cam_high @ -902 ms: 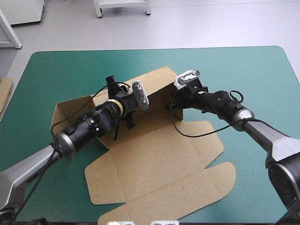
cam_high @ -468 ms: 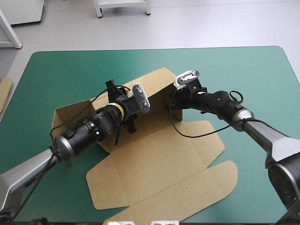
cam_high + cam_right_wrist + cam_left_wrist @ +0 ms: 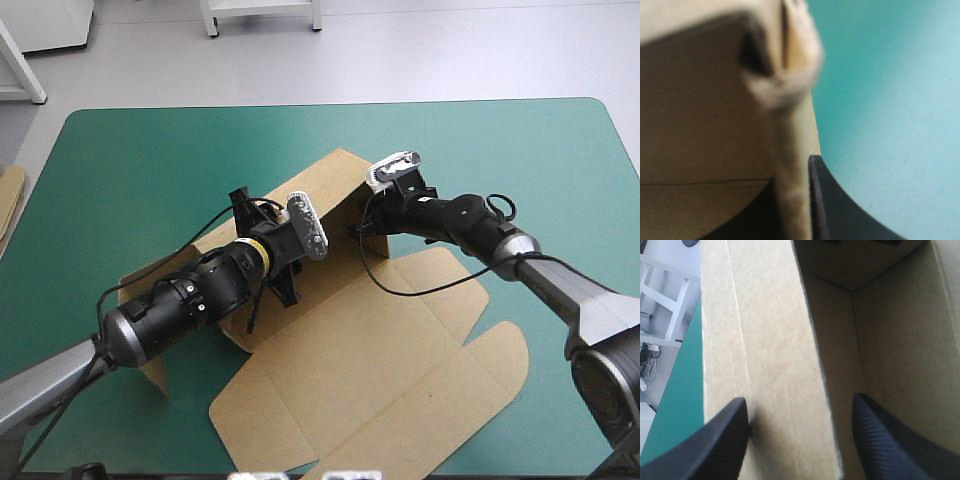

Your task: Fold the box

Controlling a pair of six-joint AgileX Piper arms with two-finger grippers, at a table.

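Two holds on the brown cardboard box (image 3: 350, 350): right gripper (image 3: 792, 200) pinches one raised wall; left gripper (image 3: 799, 402) straddles another, fingers apart. Risk: the unpinched wall may spring back flat.

The box (image 3: 350, 370) is plain brown board, matt and faintly fibrous, with pale score lines pressed into it. Its cut edges look raw and a little fuzzy. The teal-green cover (image 3: 150, 160) is smooth and matt. On the left gripper (image 3: 800, 397), the black fingers (image 3: 890, 440) show a fine ribbed, rubbery-looking grain.

We count one box (image 3: 380, 340), one left gripper (image 3: 800, 401), one right gripper (image 3: 790, 185). Spare board (image 3: 8, 200): seemingly one piece.
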